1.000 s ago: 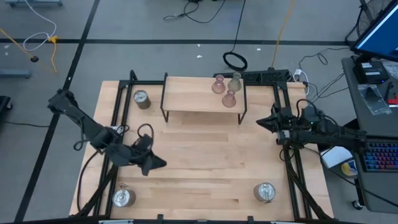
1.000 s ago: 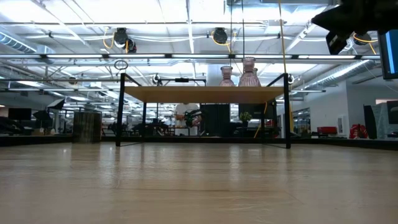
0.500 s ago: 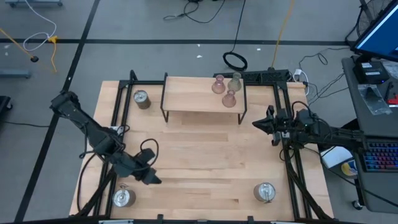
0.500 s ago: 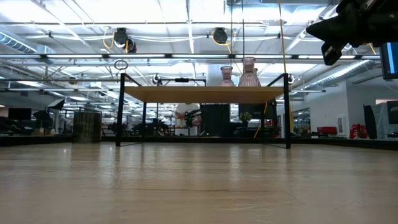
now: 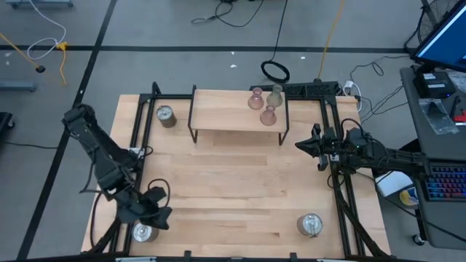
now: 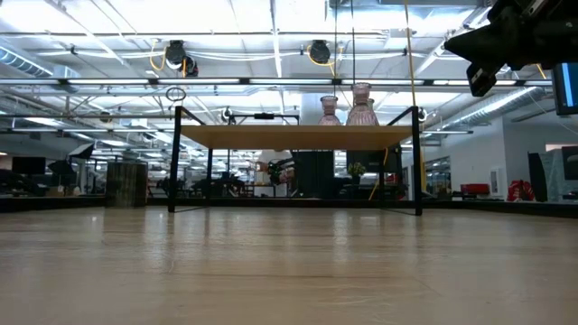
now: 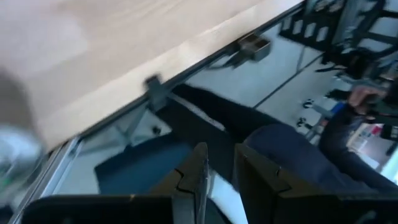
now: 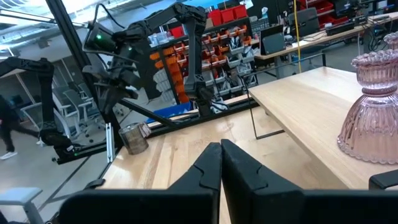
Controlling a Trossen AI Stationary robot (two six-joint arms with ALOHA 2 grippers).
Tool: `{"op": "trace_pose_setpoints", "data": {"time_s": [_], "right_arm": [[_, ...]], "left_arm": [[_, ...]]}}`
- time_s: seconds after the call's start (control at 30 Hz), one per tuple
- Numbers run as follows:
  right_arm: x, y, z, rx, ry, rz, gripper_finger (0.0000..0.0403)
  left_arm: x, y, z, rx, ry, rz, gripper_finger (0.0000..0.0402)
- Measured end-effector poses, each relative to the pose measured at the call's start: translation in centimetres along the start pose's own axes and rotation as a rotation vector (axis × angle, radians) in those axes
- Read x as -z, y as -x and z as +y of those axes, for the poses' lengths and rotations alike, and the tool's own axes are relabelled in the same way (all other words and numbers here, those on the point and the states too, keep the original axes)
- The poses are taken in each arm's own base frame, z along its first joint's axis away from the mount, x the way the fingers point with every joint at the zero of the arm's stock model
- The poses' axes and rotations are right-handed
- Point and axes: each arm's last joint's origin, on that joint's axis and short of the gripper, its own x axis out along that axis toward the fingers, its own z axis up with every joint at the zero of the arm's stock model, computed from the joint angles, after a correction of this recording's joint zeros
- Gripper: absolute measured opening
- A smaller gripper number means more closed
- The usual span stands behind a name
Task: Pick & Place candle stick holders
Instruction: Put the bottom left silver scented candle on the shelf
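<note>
Three glassy holders, pink (image 5: 255,100), greenish (image 5: 274,95) and pink (image 5: 269,115), stand on their wide bases on a raised wooden shelf (image 5: 218,116) at the table's far side. Three round metal holders stand on the table: far left (image 5: 166,115), near left (image 5: 144,231), near right (image 5: 310,224). My left gripper (image 5: 159,215) hovers just beside the near-left metal holder, its fingers a narrow gap apart (image 7: 222,171), holding nothing. My right gripper (image 5: 300,145) is shut and empty (image 8: 221,149), held high near the table's right edge, below the shelf's right end.
Black rails (image 5: 135,138) run along the table's left and right sides. The shelf stands on thin black legs (image 6: 172,158). A seated person (image 7: 292,155) shows past the table's near-left edge. A desk with a keyboard (image 5: 444,182) stands to the right.
My left gripper has swung from the table's middle left toward the near-left corner, ending next to the near-left metal holder. My right gripper has moved a little toward the table's left and down, then kept still. No holder has moved.
</note>
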Motion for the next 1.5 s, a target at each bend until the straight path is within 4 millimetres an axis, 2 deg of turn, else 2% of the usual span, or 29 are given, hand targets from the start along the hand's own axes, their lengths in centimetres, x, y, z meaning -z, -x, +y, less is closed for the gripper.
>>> {"op": "trace_pose_setpoints", "data": {"time_s": [0.23, 0.6, 0.9, 1.07, 1.5], "right_arm": [[0.0, 0.0, 0.0, 0.000, 0.004, 0.000, 0.0000], [0.0, 0.0, 0.0, 0.001, 0.007, 0.000, 0.0000], [0.0, 0.0, 0.0, 0.003, 0.008, 0.000, 0.0000], [0.0, 0.0, 0.0, 0.003, 0.008, 0.000, 0.0000], [0.0, 0.0, 0.0, 0.001, 0.008, 0.000, 0.0000]], "left_arm": [[0.9, 0.1, 0.9, -0.089, 0.111, 0.078, 0.0081], [1.2, 0.3, 2.1, -0.207, 0.186, 0.076, 0.0081], [1.5, -1.6, 2.6, -0.309, 0.205, 0.092, 0.0081], [1.8, -2.7, 2.5, -0.299, 0.203, 0.111, 0.0081], [2.8, -2.7, 3.3, -0.330, 0.256, 0.115, 0.0081]]}}
